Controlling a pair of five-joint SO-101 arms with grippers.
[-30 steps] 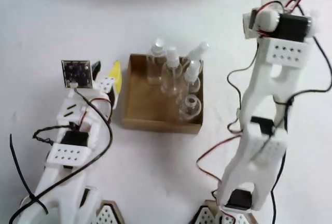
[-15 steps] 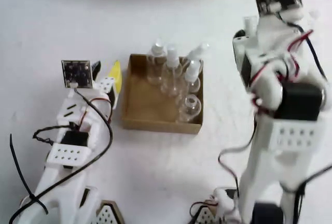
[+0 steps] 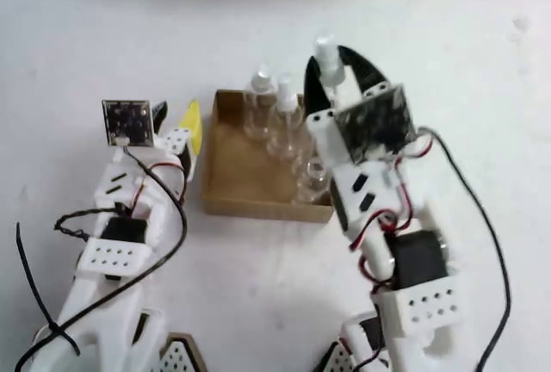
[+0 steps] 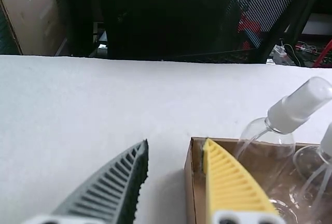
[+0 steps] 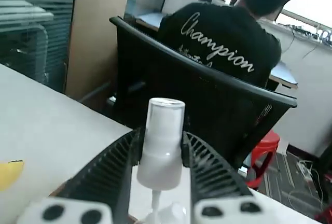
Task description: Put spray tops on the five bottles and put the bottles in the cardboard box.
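Over box (image 3: 258, 208) rear, we note right tool (image 3: 327, 66) clenched on upright top (image 5: 162, 146); capless bottle (image 3: 310, 181) lies below, nearer base; left tool (image 4: 175, 144) released.

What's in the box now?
Two capped bottles on the far side, a third bottle nearer. The right gripper, holding a spray top, covers the rest.

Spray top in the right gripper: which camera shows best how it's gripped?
The right wrist view: the spray top stands upright, close up, the right gripper closed on its sides. The high view shows it small, from above, near the far corner of the cardboard box. The left wrist view shows a different capped bottle.
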